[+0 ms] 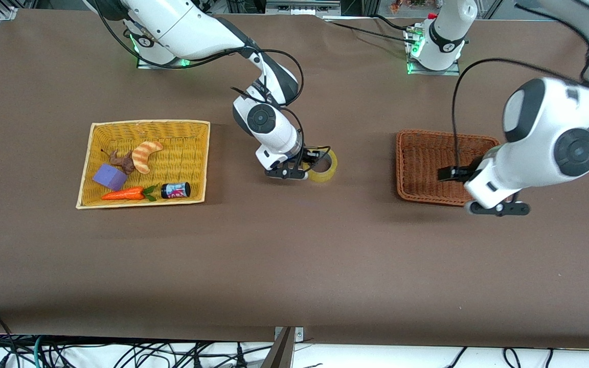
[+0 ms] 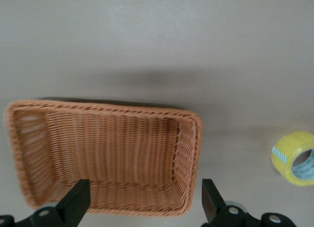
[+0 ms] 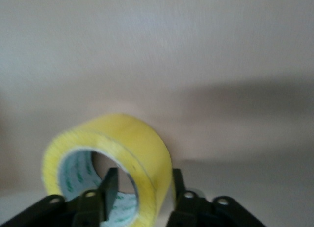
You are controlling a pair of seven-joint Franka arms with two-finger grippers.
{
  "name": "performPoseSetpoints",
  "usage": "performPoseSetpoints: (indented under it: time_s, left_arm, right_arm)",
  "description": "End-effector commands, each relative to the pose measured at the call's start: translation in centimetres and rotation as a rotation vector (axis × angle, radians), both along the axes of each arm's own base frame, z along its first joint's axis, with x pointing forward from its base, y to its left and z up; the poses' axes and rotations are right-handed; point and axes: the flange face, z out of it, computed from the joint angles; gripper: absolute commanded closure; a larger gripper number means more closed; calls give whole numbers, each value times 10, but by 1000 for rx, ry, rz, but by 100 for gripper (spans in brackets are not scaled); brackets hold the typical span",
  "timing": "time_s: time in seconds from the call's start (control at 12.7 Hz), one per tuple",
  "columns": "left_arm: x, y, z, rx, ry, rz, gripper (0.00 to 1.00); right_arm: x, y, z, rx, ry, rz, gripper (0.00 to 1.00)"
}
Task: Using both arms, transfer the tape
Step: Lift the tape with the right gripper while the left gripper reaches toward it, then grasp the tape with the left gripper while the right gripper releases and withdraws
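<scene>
While I watch from the front camera, the right gripper (image 1: 309,164) sits low at the middle of the table (image 1: 294,266), between the two baskets. Its fingers (image 3: 109,187) straddle the wall of the tape (image 1: 323,166): one finger stands inside the hole, the other outside, as the right wrist view shows. I judge them opening around that wall; whether the roll rests on the cloth or is just lifted, I cannot tell. The tape is tilted, its hole facing the right wrist camera.

I find the left gripper (image 1: 498,208) hanging over the brown basket (image 1: 417,168) at the left arm's end of the table, above the basket's edge nearer the front camera. Its fingers (image 2: 74,201) stand apart with nothing between them, and the left arm is moving. From the left wrist view, the tape (image 2: 294,158) lies well apart from that basket.

At the right arm's end sits a yellow basket (image 1: 192,134) holding a croissant (image 1: 145,155), a purple block (image 1: 110,177), a carrot (image 1: 125,194), a black can (image 1: 176,190) and a small brown figure (image 1: 122,160).
</scene>
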Motion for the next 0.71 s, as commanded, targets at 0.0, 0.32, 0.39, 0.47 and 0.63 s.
performPoseSetpoints:
  time_s: [0.0, 0.32, 0.39, 0.47, 0.63]
  left_arm:
    - [-10, -28, -29, -1, -21, 20, 0]
    - [-53, -110, -86, -59, -84, 129, 0]
    - [-64, -131, -97, -52, -107, 124, 0]
    - [-76, -156, -110, -50, -104, 117, 0]
    - [-92, -194, -125, -46, -103, 162, 0]
  right_arm:
    - [31, -40, 81, -82, -5, -12, 0]
    - [74, -173, 167, -279, 56, 165, 0]
    - [83, -210, 190, -298, 60, 190, 0]
    - [92, -248, 208, -300, 62, 262, 0]
    - [105, -311, 251, -299, 17, 355, 0]
